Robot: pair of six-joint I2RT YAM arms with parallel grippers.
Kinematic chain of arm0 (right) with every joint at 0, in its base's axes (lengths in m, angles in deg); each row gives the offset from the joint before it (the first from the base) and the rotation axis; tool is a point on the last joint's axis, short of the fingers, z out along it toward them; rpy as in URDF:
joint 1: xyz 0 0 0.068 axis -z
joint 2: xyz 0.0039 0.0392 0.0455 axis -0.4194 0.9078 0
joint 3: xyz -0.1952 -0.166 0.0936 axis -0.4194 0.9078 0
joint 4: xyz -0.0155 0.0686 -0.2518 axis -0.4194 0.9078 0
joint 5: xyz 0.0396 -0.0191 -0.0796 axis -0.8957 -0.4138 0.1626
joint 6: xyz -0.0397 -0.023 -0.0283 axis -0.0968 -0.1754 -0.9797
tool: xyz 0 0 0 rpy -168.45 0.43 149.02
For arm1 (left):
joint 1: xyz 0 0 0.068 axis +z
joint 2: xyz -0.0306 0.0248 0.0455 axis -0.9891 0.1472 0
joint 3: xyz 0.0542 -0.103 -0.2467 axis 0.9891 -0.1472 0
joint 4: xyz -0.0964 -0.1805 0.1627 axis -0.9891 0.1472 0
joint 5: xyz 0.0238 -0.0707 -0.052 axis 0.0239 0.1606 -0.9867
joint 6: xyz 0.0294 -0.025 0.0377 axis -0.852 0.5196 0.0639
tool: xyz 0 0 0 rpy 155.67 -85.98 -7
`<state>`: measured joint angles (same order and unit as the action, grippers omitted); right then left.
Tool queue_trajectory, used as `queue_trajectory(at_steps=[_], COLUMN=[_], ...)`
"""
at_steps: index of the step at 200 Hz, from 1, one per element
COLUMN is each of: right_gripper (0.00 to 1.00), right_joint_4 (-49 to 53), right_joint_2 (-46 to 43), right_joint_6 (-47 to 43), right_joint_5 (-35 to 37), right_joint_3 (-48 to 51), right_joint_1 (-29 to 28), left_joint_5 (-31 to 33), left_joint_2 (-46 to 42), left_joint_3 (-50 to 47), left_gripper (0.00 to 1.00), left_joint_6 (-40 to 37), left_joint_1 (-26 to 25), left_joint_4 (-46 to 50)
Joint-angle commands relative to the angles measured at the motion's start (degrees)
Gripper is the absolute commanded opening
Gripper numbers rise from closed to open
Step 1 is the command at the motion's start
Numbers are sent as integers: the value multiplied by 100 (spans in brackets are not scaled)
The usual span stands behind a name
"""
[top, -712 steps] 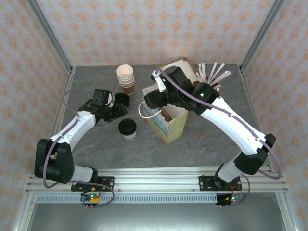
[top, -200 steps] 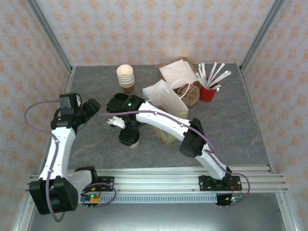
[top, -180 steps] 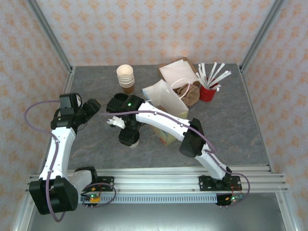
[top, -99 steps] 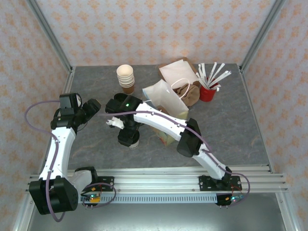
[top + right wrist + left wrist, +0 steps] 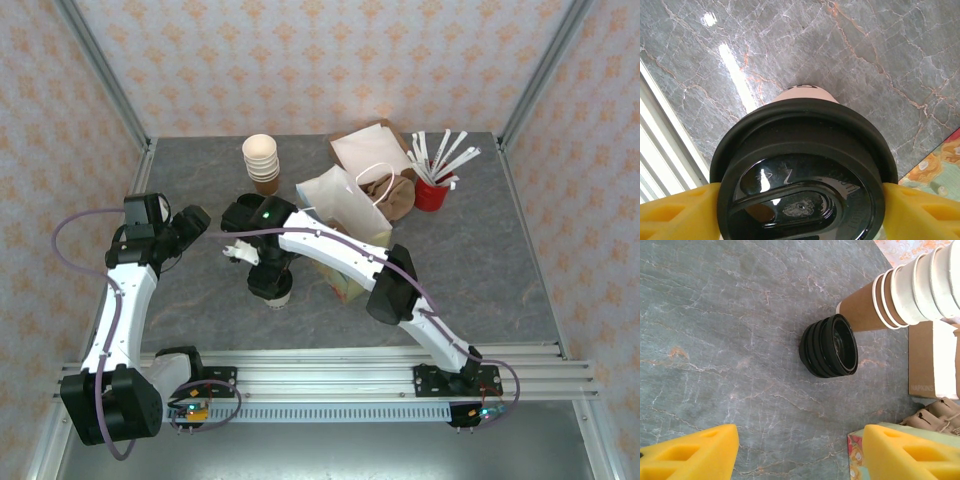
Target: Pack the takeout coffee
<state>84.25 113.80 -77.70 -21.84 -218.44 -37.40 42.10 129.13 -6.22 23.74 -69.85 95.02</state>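
Note:
The takeout coffee (image 5: pixel 801 165), a pale cup under a black lid, stands on the grey table left of the paper bag (image 5: pixel 345 210). My right gripper (image 5: pixel 800 212) is down over it, a yellow pad (image 5: pixel 680 212) pressed against each side of the lid rim. From above, the right gripper (image 5: pixel 268 278) covers most of the takeout coffee (image 5: pixel 281 297). My left gripper (image 5: pixel 190 225) hovers open at the table's left with nothing between its yellow fingers (image 5: pixel 695 455).
A stack of loose black lids (image 5: pixel 830 346) lies beside a stack of lidless cups (image 5: pixel 900 295), behind the coffee. A napkin box (image 5: pixel 365 150), a brown bag (image 5: pixel 392 192) and a red cup of stirrers (image 5: pixel 432 192) stand at the back right.
The right gripper's jaws have closed in on the coffee's lid. The left arm has moved up and back to the left.

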Motion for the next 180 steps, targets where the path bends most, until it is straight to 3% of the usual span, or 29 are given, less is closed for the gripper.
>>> queue_trajectory(at_steps=[1,180], right_gripper=[77,80], right_joint_4=[253,366], right_joint_2=[88,114], right_joint_6=[-105,-155], right_joint_5=[78,250], right_joint_3=[-202,-61], right_joint_1=[6,-12], left_joint_5=[-72,-114], left_joint_2=[22,24], left_joint_3=[57,23], left_gripper=[67,67], left_joint_6=[-123,-126], left_joint_1=[41,37], left_joint_4=[-43,-77])
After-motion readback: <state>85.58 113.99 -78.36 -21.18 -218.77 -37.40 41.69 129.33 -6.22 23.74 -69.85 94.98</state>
